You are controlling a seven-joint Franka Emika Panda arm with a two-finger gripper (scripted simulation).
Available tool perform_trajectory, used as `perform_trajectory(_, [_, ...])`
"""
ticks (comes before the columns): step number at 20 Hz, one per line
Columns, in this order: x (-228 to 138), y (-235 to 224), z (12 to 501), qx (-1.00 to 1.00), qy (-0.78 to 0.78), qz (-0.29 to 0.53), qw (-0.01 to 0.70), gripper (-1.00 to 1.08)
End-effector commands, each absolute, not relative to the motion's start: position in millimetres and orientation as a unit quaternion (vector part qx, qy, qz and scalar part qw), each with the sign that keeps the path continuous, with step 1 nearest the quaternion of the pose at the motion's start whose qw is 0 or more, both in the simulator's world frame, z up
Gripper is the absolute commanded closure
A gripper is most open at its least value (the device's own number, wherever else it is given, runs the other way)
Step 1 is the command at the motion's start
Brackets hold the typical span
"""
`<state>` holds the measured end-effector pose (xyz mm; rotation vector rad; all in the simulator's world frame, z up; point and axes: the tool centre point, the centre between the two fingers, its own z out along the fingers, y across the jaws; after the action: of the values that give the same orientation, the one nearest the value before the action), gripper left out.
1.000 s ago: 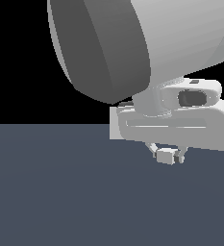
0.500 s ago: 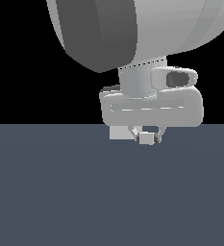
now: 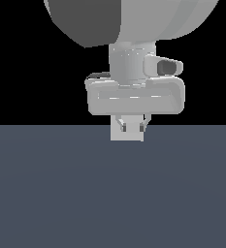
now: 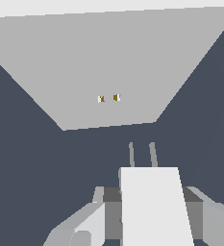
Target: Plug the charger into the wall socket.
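The small plain white boxy charger (image 4: pixel 155 204) is held clamped between the fingers of the grey gripper (image 4: pixel 152 211), one finger (image 4: pixel 92 223) seen at each side, with two thin prongs projecting from its front end. Its long axis is pointed at the flat light-grey square wall socket (image 4: pixel 60 72), directly ahead but apart; the two tiny dark slots (image 4: pixel 108 98) are judged slightly off the prongs' line

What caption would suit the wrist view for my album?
Pincer holds the white charger, its two prongs aimed at the grey wall socket, not yet touching it.
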<state>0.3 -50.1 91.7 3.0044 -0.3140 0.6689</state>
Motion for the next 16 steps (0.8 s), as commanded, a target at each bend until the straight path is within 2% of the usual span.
perform_trajectory(1, [0.9,-44.3,95.5,0.973,-0.083,0.216,0.020,1.08])
perform_trajectory(16, [0.7,-34.8,100.3,0.975,-0.054,0.214,0.012,1.08])
